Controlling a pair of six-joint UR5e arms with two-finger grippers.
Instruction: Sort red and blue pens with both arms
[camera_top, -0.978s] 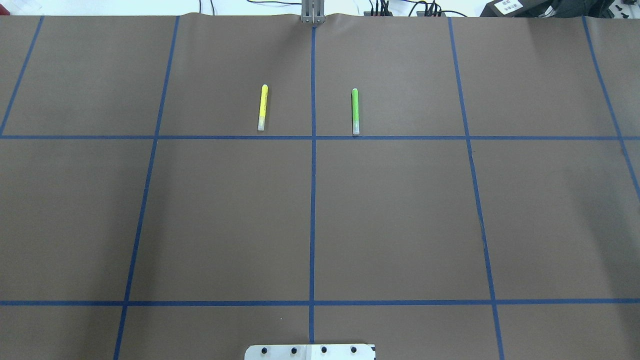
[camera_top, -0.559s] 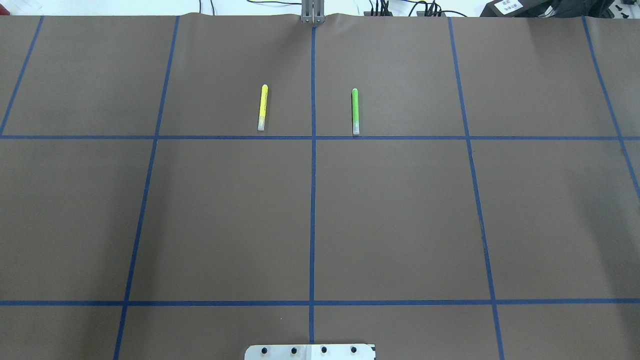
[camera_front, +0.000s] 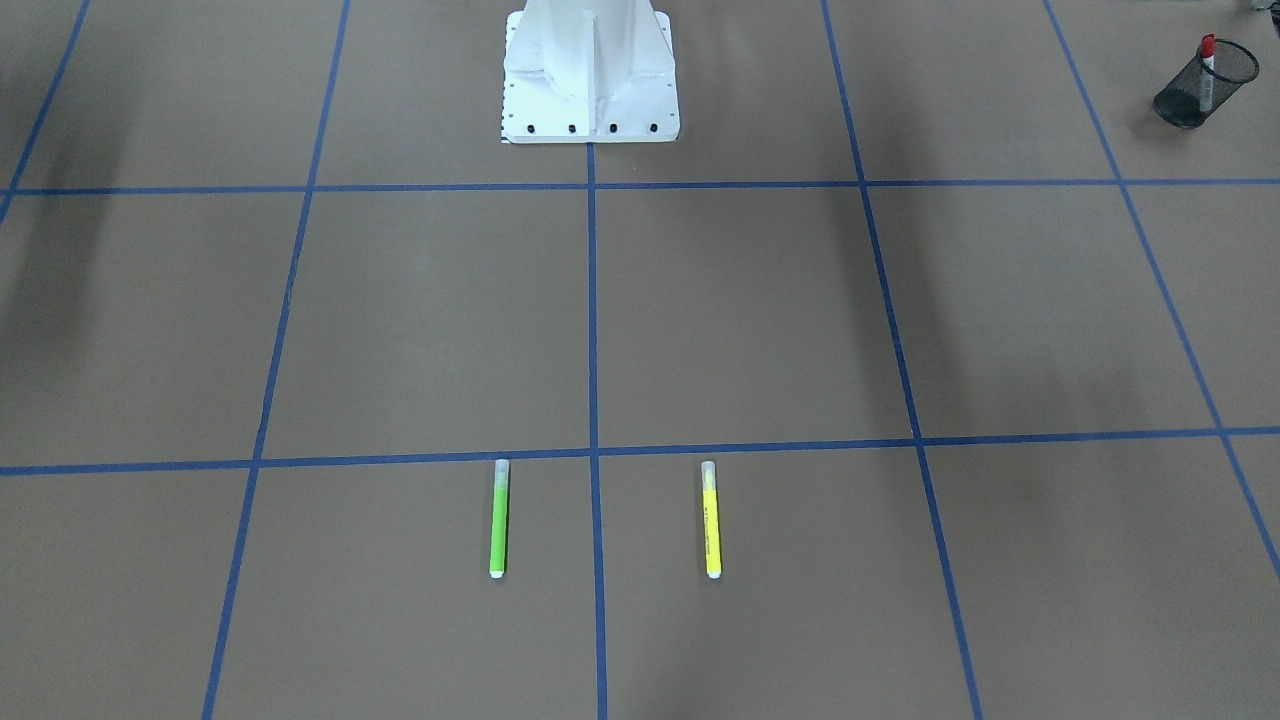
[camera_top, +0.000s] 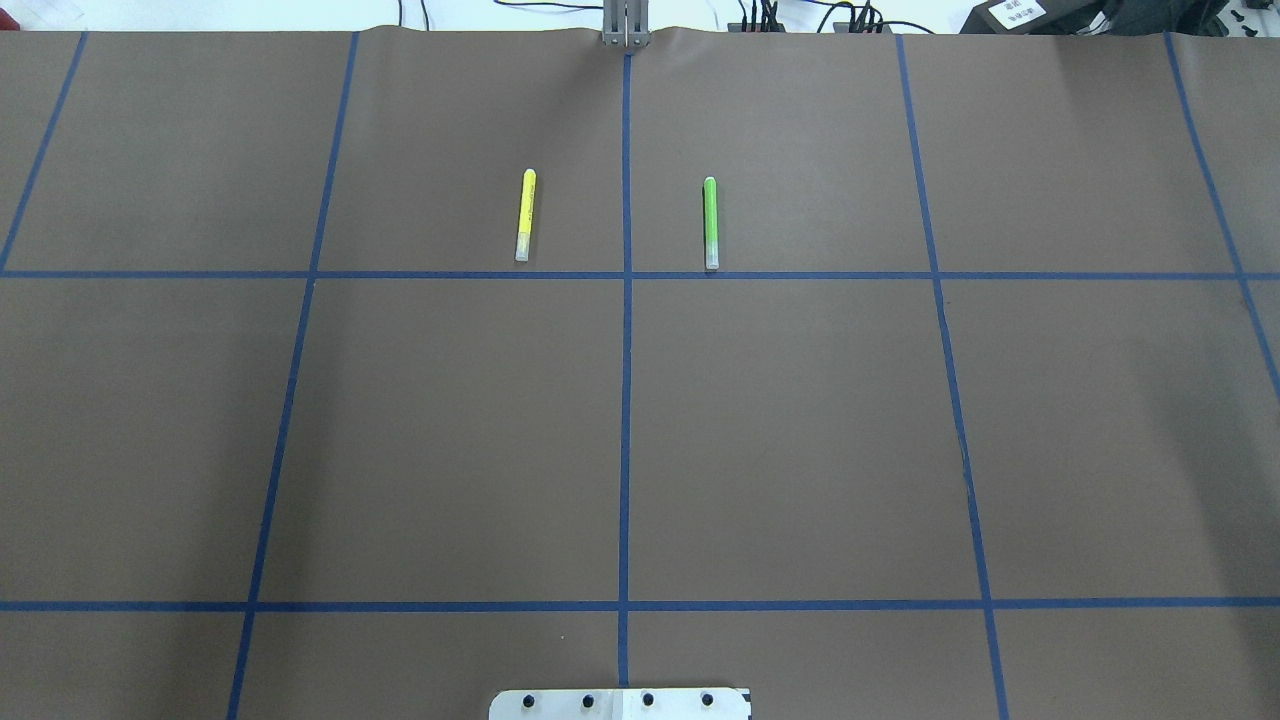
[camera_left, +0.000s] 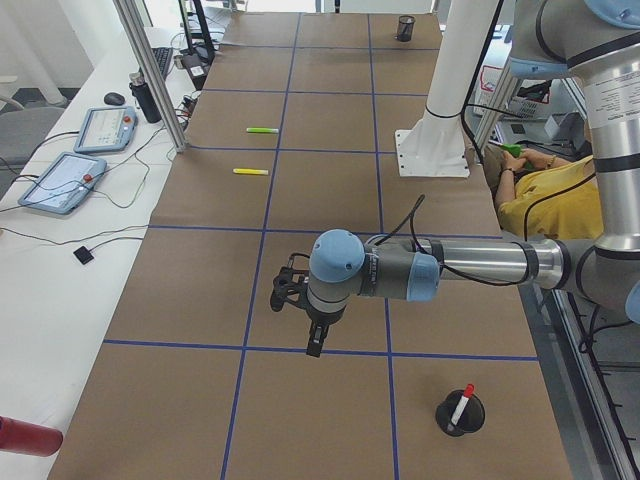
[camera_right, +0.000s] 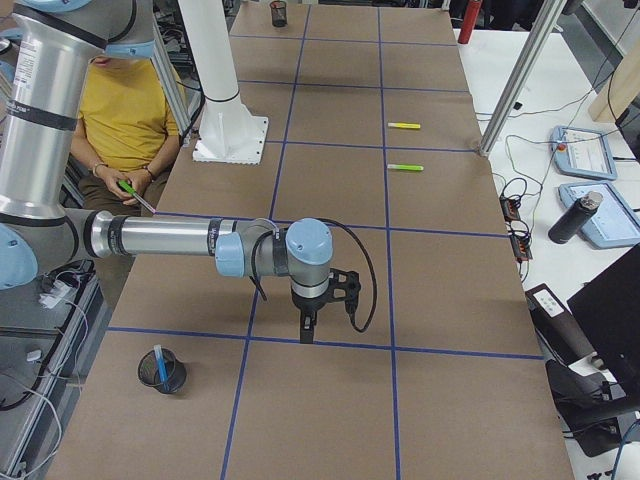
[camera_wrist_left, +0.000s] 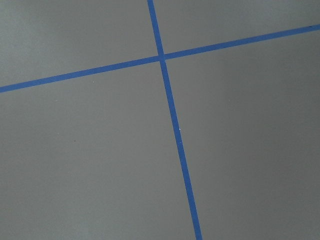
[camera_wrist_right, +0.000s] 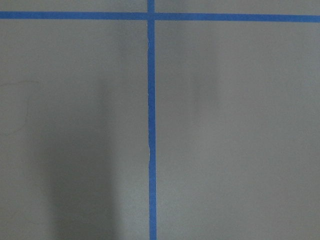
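The red pen (camera_left: 462, 404) stands tilted in a black mesh cup (camera_left: 478, 413) at the robot's left end of the table (camera_top: 800, 450), and the blue pen (camera_right: 160, 363) stands in a second mesh cup (camera_right: 176, 383) at the right end. The left claw (camera_left: 314, 346) hangs over the blue tape (camera_top: 625, 450) grid near the red pen's cup, and the right claw (camera_right: 305, 330) likewise near the blue pen's. I cannot tell whether either is spread or pressed together. Well apart from both, the yellow marker (camera_top: 525, 215) and green marker (camera_top: 710, 222) lie parallel, on either side of the centre tape line
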